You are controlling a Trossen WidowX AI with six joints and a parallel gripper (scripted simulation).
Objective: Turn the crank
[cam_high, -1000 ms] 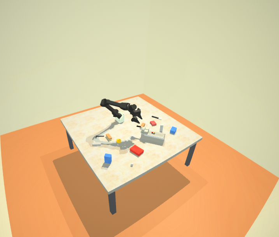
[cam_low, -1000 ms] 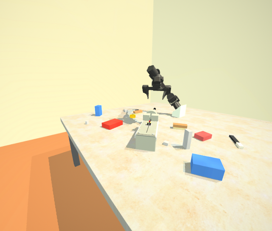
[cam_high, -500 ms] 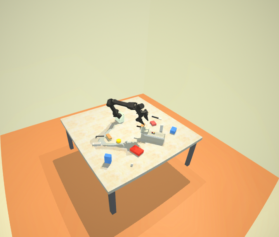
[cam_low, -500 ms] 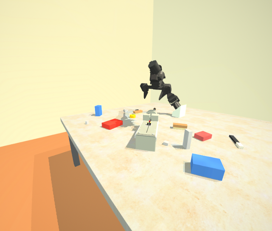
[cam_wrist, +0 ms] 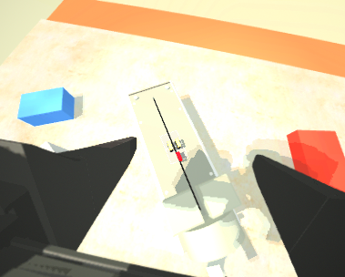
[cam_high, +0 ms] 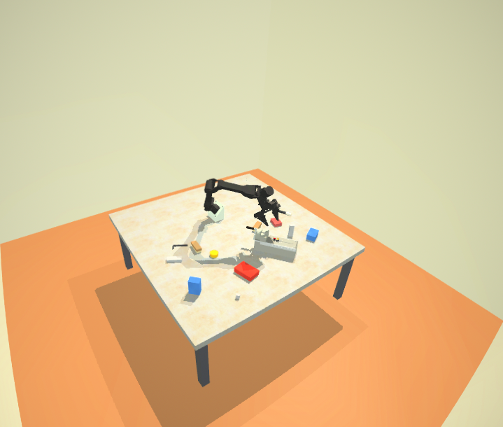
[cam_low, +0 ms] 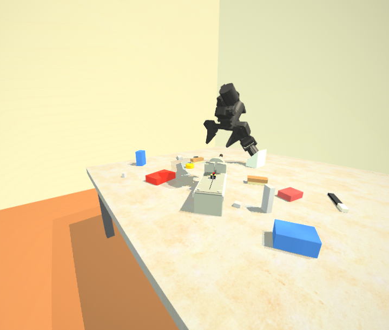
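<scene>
The pale grey machine (cam_high: pixel 274 251) (cam_low: pixel 208 204) (cam_wrist: pixel 145 116) stands on the table, with a long slot along its top. In the wrist view, the red pointer (cam_wrist: pixel 179 157) sits in the slot a little to the drum side of the brass marks (cam_wrist: pixel 175 145), not level with them. The dark crank handle (cam_high: pixel 250 227) (cam_low: pixel 221 155) sticks out from the drum end; it is out of sight in the wrist view. My gripper (cam_high: pixel 273 222) (cam_low: pixel 217 144) (cam_wrist: pixel 193 150) is open and empty, raised above the machine's drum end and clear of the handle.
A bright red block (cam_high: pixel 246 271) (cam_low: pixel 160 177) (cam_wrist: pixel 318 155) lies beside the machine. On its other side are a grey post (cam_high: pixel 291 230) (cam_low: pixel 268 198), a blue block (cam_high: pixel 312 234) (cam_low: pixel 296 238) (cam_wrist: pixel 46 107) and a paler red block (cam_high: pixel 275 222) (cam_low: pixel 290 194).
</scene>
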